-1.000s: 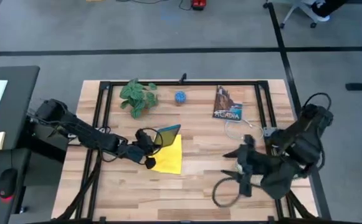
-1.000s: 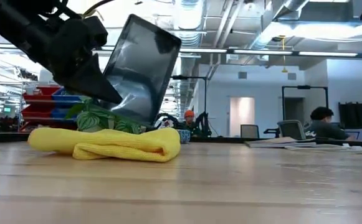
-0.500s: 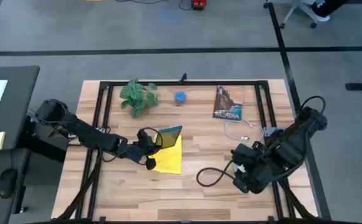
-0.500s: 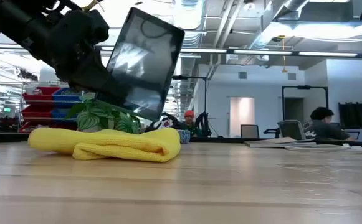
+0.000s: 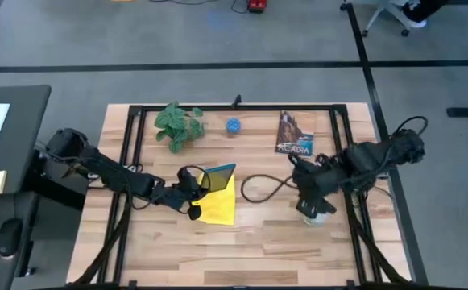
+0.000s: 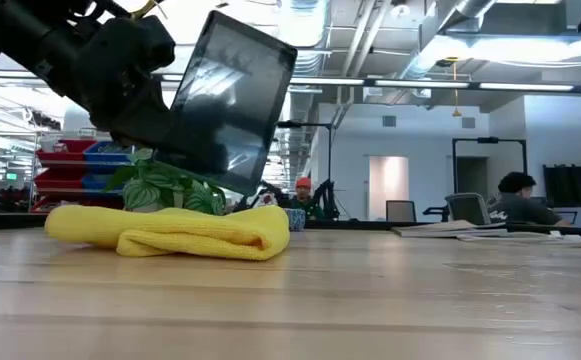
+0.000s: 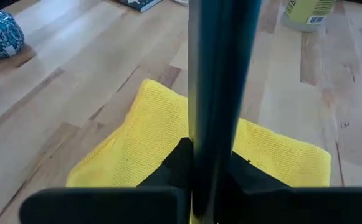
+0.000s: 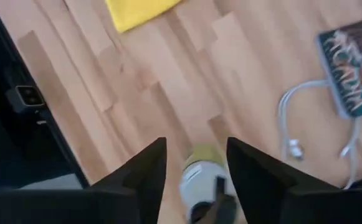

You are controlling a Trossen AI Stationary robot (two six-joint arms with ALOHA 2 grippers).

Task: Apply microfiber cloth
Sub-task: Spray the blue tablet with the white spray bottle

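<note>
The yellow microfiber cloth [image 5: 219,204] lies folded on the wood table [image 5: 258,242], also seen in the low view [image 6: 170,230]. Just above it my left gripper [image 5: 195,184] is shut on a dark tablet [image 6: 232,105], which stands tilted on edge. My right gripper [image 8: 196,168] hangs open over a yellow-green bottle [image 8: 202,180] at the table's right [image 5: 314,213]. Its fingers stand on either side of the bottle's top, apart from it. My left gripper pinches the tablet's lower left part between its two fingers, one on each face. The fingers [image 6: 135,105] come slanting down from the table's left. The tablet is tilted, its top leaning toward the right, and looks lifted clear above the cloth.
A small plant [image 5: 177,126], a blue ball [image 5: 233,126] and a book [image 5: 296,133] stand along the far side. A white cable [image 5: 306,165] lies by the book. A black cable loop [image 5: 262,189] trails from my right arm. A black frame [image 5: 129,161] borders the table.
My right arm has swung from the table's near right corner toward the far side and left, coming over the bottle, with its black cable loop dragged along. My left gripper has raised the tablet slightly above the cloth, which has stayed still.
</note>
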